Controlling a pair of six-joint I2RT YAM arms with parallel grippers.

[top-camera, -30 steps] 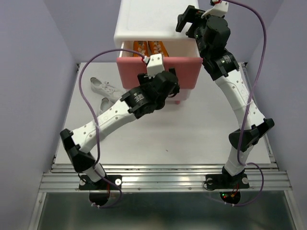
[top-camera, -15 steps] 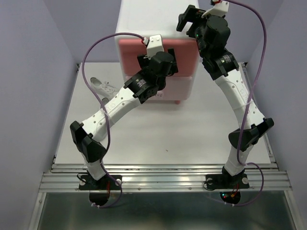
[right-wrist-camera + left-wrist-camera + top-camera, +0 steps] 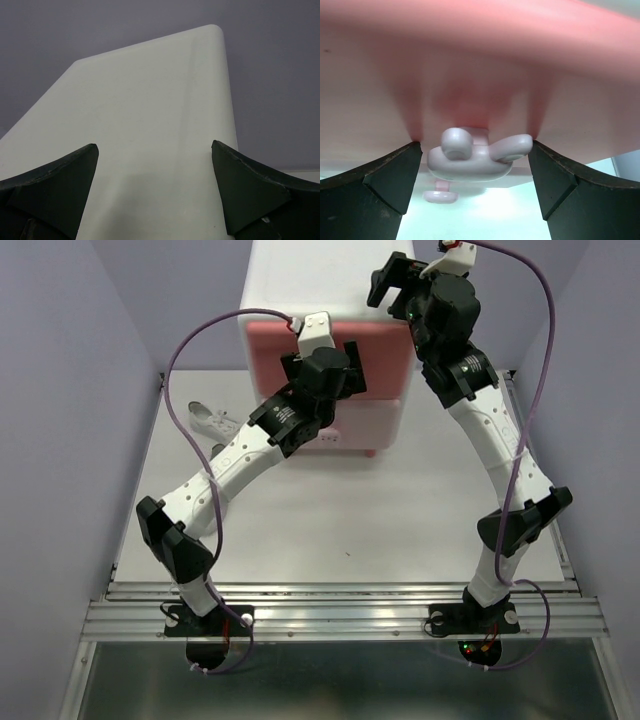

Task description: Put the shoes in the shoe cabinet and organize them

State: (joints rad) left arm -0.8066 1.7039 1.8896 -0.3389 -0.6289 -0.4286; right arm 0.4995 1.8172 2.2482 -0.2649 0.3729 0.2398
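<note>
Left gripper (image 3: 475,146) is spread wide, its fingers (image 3: 385,182) flanking the bunny knob (image 3: 470,159) on the darker pink upper drawer (image 3: 385,342), which sits shut. Right gripper (image 3: 154,146) is spread too, holding nothing, above the white top of the shoe cabinet (image 3: 295,280), which stands at 12 o'clock on the table (image 3: 400,520). A white sneaker (image 3: 213,421) lies on the table at the cabinet's 9 o'clock

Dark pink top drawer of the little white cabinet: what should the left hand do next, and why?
Probably back the open left hand away from the white bunny-shaped knob: the dark pink drawer front looks shut, nothing is gripped, and a white lace-up sneaker lies on the table to be collected.
</note>
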